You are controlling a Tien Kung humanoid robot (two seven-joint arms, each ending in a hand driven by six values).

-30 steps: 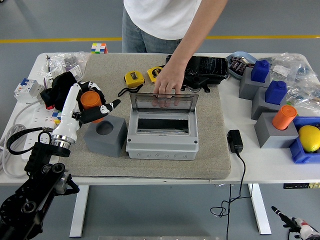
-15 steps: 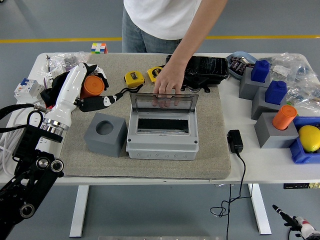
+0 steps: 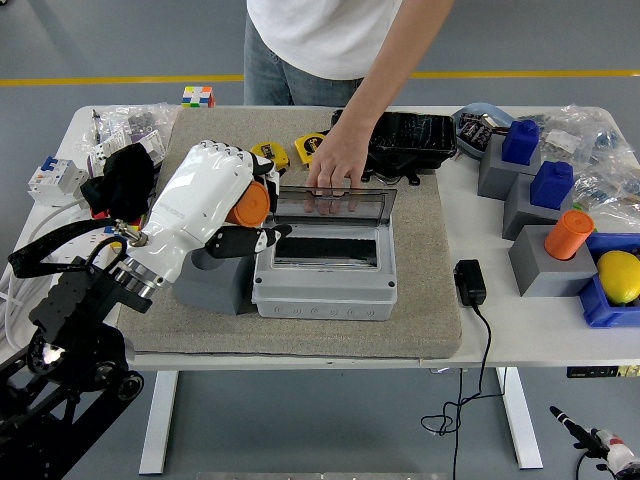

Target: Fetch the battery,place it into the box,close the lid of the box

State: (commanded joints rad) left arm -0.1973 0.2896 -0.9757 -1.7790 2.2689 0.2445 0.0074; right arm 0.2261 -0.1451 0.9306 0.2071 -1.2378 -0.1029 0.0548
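Our left hand (image 3: 215, 205) grips the orange cylindrical battery (image 3: 248, 205) beside the open grey plastic box (image 3: 324, 270), its inside dark

Matt grey plastic box (image 3: 325, 280), seemingly clear lid (image 3: 330, 204)

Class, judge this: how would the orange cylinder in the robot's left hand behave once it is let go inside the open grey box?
The orange cylinder looks smooth and round, so on its side it would probably roll. It seems rigid, unlikely to deform in the left hand. The grey box has walls that should stop it.
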